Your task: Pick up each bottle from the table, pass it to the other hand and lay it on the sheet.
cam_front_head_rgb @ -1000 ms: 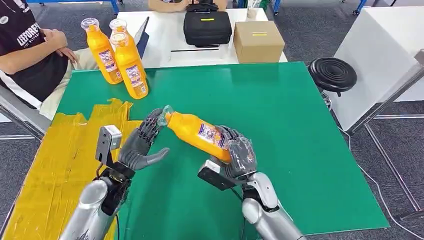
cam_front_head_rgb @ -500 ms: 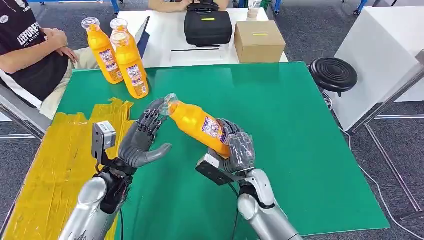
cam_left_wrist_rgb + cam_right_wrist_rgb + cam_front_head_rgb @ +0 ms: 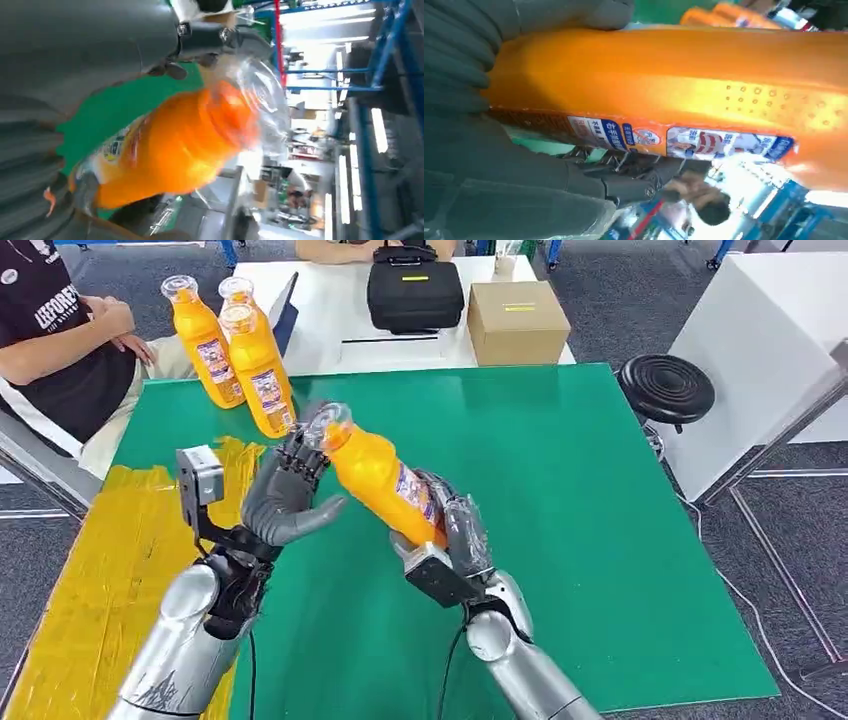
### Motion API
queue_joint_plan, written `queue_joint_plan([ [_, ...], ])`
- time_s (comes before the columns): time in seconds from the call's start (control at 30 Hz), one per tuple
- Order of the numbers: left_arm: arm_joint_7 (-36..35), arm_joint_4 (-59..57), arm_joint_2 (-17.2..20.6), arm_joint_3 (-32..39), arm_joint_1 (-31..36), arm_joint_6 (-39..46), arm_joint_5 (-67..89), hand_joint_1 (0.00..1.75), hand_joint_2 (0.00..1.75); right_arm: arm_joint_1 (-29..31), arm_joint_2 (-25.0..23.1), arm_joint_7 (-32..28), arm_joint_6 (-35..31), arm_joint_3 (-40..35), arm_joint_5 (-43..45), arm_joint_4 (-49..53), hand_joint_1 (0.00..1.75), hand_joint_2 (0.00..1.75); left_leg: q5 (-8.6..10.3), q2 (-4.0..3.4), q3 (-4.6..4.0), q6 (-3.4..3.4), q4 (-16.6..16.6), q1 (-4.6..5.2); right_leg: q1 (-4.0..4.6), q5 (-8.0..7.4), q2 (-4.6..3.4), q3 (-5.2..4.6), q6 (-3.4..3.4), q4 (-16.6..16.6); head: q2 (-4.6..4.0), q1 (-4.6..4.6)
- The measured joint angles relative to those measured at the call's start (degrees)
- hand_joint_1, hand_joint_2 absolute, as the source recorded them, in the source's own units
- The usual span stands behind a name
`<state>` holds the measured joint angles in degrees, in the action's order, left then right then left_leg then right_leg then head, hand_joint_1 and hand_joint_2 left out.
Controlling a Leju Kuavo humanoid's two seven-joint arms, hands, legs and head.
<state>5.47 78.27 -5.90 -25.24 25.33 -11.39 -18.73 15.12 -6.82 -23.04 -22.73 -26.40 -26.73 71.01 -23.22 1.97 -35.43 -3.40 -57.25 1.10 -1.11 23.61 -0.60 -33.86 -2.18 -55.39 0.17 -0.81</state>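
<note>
Right robot hand point(image 3: 455, 535) grips bottle point(image 3: 375, 477); left robot hand point(image 3: 283, 498) spread.

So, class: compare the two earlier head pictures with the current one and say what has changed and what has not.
The right hand, gripping the orange juice bottle with the clear cap, has raised it and tipped it more upright, cap end toward the left hand. The left hand rose with it, fingers spread at the bottle's neck, not yet gripping. The three standing orange bottles and the yellow sheet stayed put.
</note>
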Motion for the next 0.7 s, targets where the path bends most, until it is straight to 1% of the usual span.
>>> queue_joint_plan([
  [0.23, -0.24, -1.75, -0.24, -0.68, -0.22, -0.07, -0.07, 0.0, 1.75, 0.81, -0.66, -0.33, 0.15, -0.96, 0.46, 0.0, 1.75, 1.75, 0.0, 0.04, -0.02, 0.0, 0.0, 0.0, -0.01, 0.0, 0.0, -0.02, 0.0, 0.0, 0.0, 0.02],
  [0.47, 0.24, -3.63, -0.26, -0.33, -0.24, 1.46, -2.99, 0.0, 1.75, -0.01, -0.9, -7.34, 0.33, -0.85, 10.36, 1.05, 1.75, 1.75, 0.0, 0.03, -0.03, 0.0, 0.0, 0.01, -0.01, 0.0, 0.01, -0.02, 0.0, 0.0, 0.0, 0.04],
  [0.57, 0.26, -5.05, -0.55, 0.39, -0.17, 2.19, -4.2, 0.0, 1.75, 0.01, -1.47, -8.5, 0.42, -0.85, 12.48, 1.44, 1.75, 1.75, 0.0, 0.0, -0.02, 0.0, 0.0, 0.0, 0.0, 0.0, 0.0, -0.03, 0.0, 0.0, 0.0, 0.04],
  [0.7, -0.05, -7.28, -1.16, 1.59, 0.37, 2.84, -5.4, 0.0, 1.75, 0.12, -2.12, -8.48, 0.5, -0.9, 13.57, 1.49, 1.75, 1.75, 0.0, 0.03, -0.02, 0.0, 0.0, 0.0, 0.0, 0.0, 0.01, -0.03, 0.0, 0.0, 0.0, 0.04],
])
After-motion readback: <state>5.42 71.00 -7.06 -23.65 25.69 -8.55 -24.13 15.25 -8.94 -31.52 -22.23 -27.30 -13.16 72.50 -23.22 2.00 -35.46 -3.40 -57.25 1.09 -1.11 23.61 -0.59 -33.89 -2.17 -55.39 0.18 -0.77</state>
